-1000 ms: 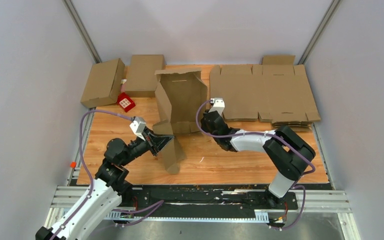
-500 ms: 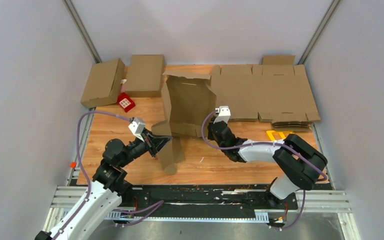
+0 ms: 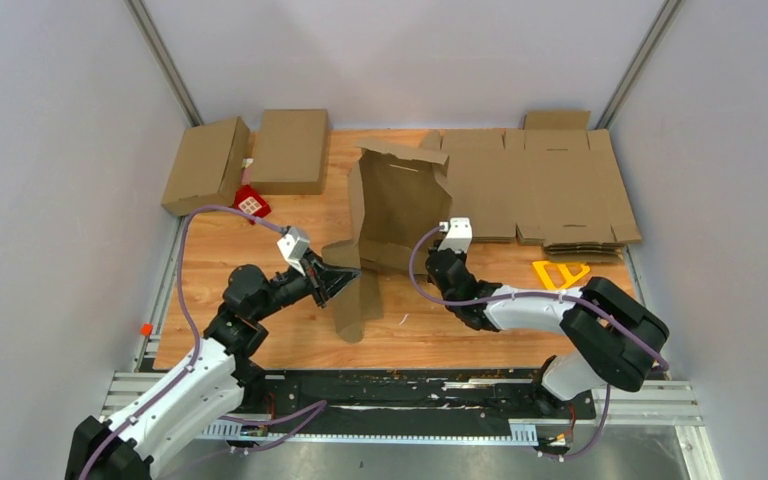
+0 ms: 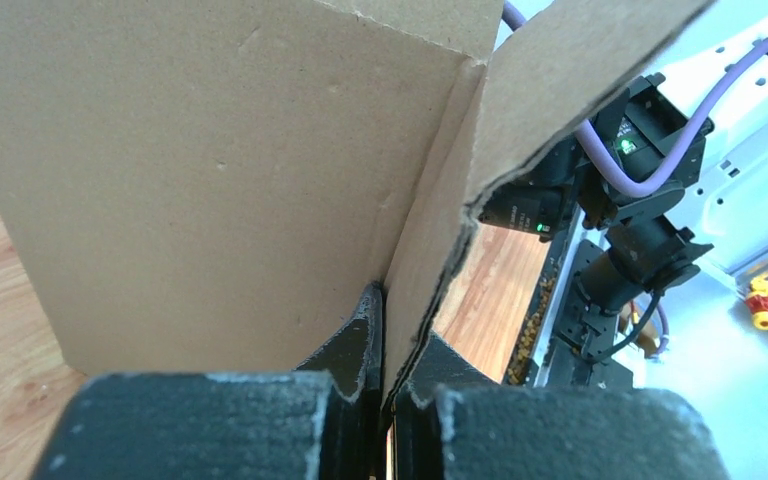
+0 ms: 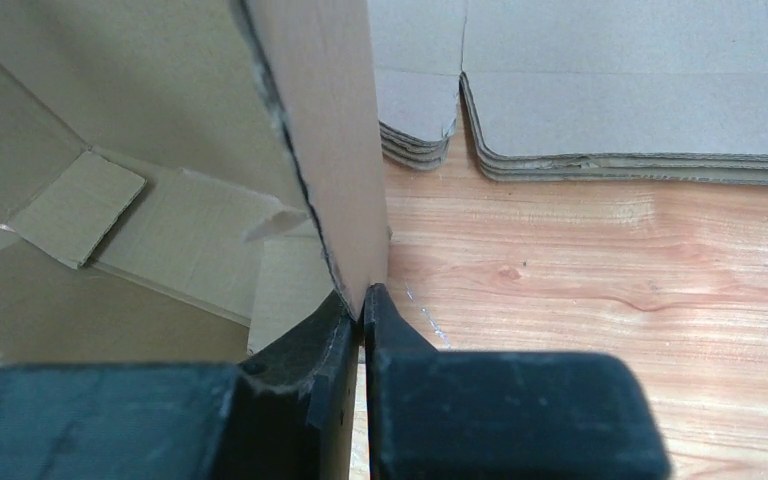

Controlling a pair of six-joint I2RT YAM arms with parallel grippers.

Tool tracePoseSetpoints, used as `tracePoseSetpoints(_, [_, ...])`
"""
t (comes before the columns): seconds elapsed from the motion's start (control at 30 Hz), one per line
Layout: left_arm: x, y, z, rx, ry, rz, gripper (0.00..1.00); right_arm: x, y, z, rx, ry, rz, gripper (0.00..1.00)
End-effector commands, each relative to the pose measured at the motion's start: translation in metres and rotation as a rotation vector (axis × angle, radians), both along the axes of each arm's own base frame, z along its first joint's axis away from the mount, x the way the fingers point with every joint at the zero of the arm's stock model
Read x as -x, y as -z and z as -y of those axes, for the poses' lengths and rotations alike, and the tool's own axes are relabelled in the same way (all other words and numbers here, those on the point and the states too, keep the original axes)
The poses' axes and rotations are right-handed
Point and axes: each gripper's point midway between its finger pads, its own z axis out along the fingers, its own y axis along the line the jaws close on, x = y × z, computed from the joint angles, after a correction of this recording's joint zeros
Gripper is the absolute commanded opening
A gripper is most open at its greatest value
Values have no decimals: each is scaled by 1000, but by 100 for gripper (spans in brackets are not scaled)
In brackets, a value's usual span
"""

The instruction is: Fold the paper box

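The paper box (image 3: 397, 205) is a half-erected brown cardboard shell standing in the middle of the wooden table, open side facing me, with a flap hanging down at its near left (image 3: 352, 305). My left gripper (image 3: 345, 280) is shut on that left flap; the left wrist view shows the cardboard wall (image 4: 430, 250) pinched between the black fingers (image 4: 355, 345). My right gripper (image 3: 430, 262) is shut on the box's near right wall, whose edge (image 5: 345, 200) runs down between the fingers (image 5: 385, 315) in the right wrist view. The box's inner flaps (image 5: 90, 210) show there.
A stack of flat cardboard blanks (image 3: 545, 190) lies at the back right, its edges (image 5: 640, 165) close behind the right gripper. Two folded boxes (image 3: 205, 165) (image 3: 290, 150) sit at the back left beside a red object (image 3: 251, 203). A yellow triangle piece (image 3: 558, 272) lies behind the right forearm.
Both arms have carried the box to the right, and it has turned a little. The yellow piece, covered by the right arm before, now shows. Both grips hold.
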Motion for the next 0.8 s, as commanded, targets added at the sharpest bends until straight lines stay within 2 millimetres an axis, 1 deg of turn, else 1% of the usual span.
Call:
tracePoseSetpoints(0.0, [-5,12,-5,-52,-44,-44,4,3,-8,-18,-36,-84,14,6])
tracePoseSetpoints(0.1, [-10,15,-7,-69,-69,-50,4,-4,-9,-18,-43,-94,12,6])
tracePoseSetpoints(0.2, [-22,18,-8,-93,-115,-54,5,-15,-13,-15,-60,-101,15,4])
tracePoseSetpoints(0.27, [-28,20,-5,-100,-113,-64,4,-20,-17,-10,-50,-79,22,3])
tracePoseSetpoints(0.33, [-28,20,2,-106,-78,-67,4,-23,-19,-7,-37,-54,25,3])
tracePoseSetpoints(0.4, [-28,20,3,-104,-70,-65,4,-24,-19,-5,-31,-49,26,4])
tracePoseSetpoints(0.57, [-26,22,3,-102,-66,-59,4,-24,-17,-8,-14,-81,12,15])
tracePoseSetpoints(0.77, [-27,24,1,-120,-78,-67,5,-31,-14,6,-19,-59,-17,17])
